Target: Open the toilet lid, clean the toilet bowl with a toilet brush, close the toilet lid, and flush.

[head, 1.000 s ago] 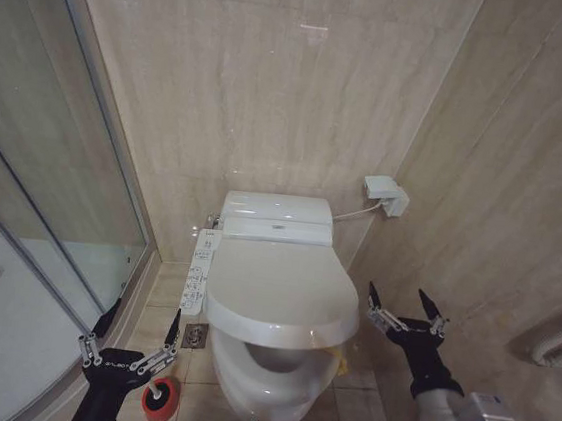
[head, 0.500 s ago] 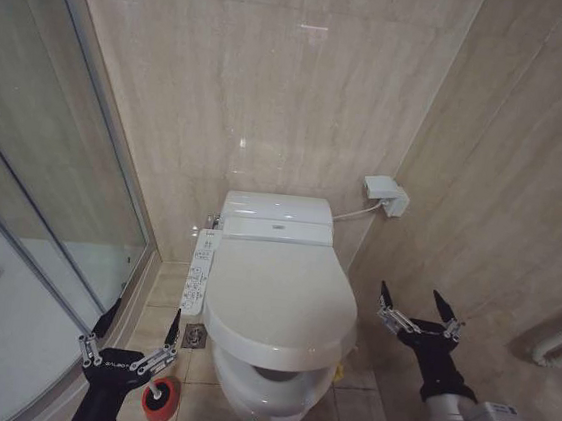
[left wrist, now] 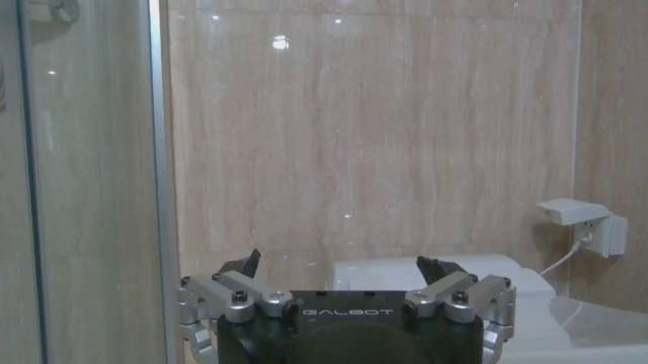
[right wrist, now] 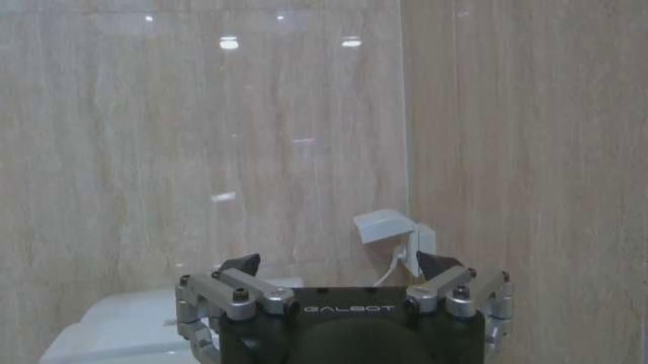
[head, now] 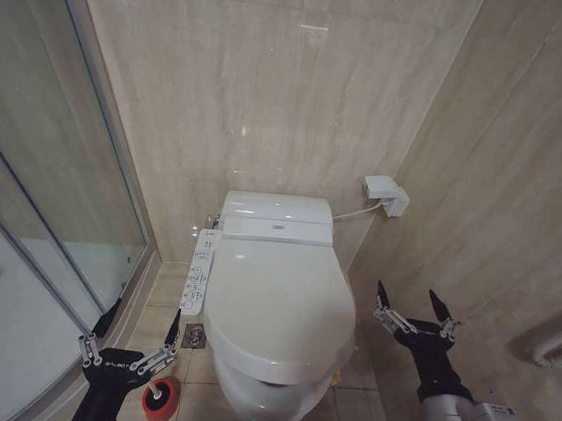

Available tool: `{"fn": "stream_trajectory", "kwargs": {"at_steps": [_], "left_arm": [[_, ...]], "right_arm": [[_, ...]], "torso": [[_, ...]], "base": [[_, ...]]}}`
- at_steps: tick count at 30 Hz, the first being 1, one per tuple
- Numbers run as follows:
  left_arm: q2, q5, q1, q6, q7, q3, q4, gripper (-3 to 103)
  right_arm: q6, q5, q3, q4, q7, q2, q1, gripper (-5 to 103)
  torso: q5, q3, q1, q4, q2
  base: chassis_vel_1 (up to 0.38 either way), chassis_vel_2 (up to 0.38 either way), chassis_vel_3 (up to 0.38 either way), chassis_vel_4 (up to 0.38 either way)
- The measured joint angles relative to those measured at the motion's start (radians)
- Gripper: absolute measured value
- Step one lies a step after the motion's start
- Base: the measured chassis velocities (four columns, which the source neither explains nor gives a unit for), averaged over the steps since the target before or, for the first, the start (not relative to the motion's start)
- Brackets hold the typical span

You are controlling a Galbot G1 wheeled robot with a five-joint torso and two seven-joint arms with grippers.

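- Jaws of both grippers stand wide open and hold nothing: the right gripper (head: 415,310) hangs in the air just beside the right side of the toilet, touching nothing, and the left gripper (head: 135,330) waits low at the left, above the floor near the shower glass (head: 56,147).
- Seen from the left wrist view, the left gripper (left wrist: 347,267) points toward the beige wall with both fingers spread; seen from the right wrist view, the right gripper (right wrist: 347,265) points the same way, also spread.
- Biggest white fixture is the toilet bowl (head: 271,406); it stands against the back wall, and its front part shows below the lid.
- On top of it the toilet lid (head: 276,306) is lowered and covers almost the whole bowl; whether it lies fully flat cannot be told.
- Behind the lid sits the white tank unit (head: 277,215), and along the left side of the seat runs a control panel (head: 198,272) with small buttons.
- A white wall socket (head: 386,194) with a cable is fixed on the wall to the right of the tank.
- Smallest is the red brush holder (head: 161,399), standing on the floor between the left gripper and the bowl.
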Motion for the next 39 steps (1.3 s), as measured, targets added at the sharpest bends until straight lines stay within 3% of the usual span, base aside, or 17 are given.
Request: {"fn": "stream_trajectory", "kwargs": {"at_steps": [39], "left_arm": [[0.0,0.0,0.0,0.0,0.0,0.0,0.0,100]], "right_arm": [[-0.005,-0.002,-0.001,-0.001,0.001,-0.001,0.001,100]], "torso": [[0.0,0.0,0.0,0.0,0.0]], "base": [[0.0,0.0,0.0,0.0]]}}
